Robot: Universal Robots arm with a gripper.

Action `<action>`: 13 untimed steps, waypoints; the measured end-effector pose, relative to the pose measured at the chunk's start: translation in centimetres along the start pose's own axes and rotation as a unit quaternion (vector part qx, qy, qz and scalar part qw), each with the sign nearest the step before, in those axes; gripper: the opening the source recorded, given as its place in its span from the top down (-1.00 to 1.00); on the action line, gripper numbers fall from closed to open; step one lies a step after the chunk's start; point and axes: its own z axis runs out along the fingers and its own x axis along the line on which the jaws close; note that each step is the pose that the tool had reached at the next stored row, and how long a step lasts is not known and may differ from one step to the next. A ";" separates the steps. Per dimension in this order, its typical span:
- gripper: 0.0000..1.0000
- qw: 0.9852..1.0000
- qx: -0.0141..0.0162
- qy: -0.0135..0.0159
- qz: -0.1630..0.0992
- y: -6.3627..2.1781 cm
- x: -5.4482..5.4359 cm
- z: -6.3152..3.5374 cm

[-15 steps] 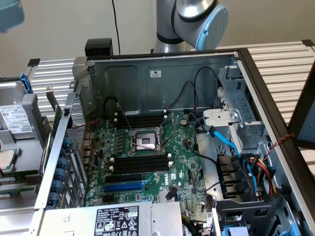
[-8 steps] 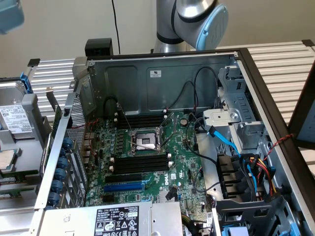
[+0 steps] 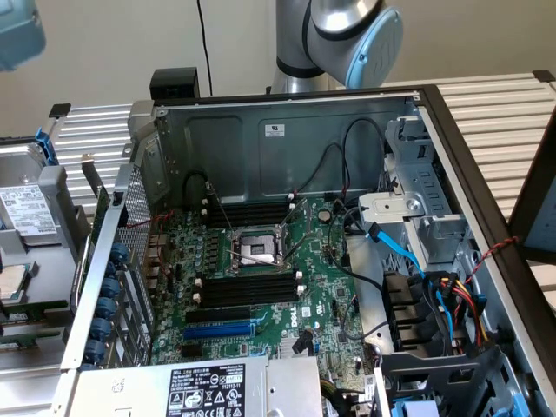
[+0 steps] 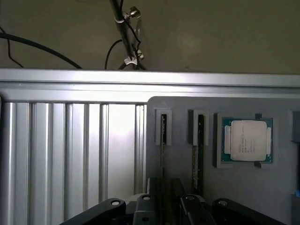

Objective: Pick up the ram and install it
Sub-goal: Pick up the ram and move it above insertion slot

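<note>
Wrist view gives us the end effector (image 4: 167, 202) with its jaws slightly open and gripping nothing, hanging over the ram (image 4: 162, 140), which stands on edge in a slot of the grey tray (image 4: 262, 187) on the counter (image 4: 70, 150), just beside a second stick (image 4: 200, 140) and near a processor (image 4: 247, 143).
</note>
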 end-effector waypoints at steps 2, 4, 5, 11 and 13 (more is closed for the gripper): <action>0.47 1.000 0.000 0.000 -0.005 0.00 0.0 0.12; 0.47 1.000 0.000 0.000 -0.012 0.00 0.0 0.21; 0.47 1.000 0.000 0.000 -0.015 0.00 0.0 0.24; 0.47 1.000 0.001 0.000 -0.017 0.00 0.0 0.74; 0.47 1.000 0.001 0.000 -0.017 0.00 0.0 0.91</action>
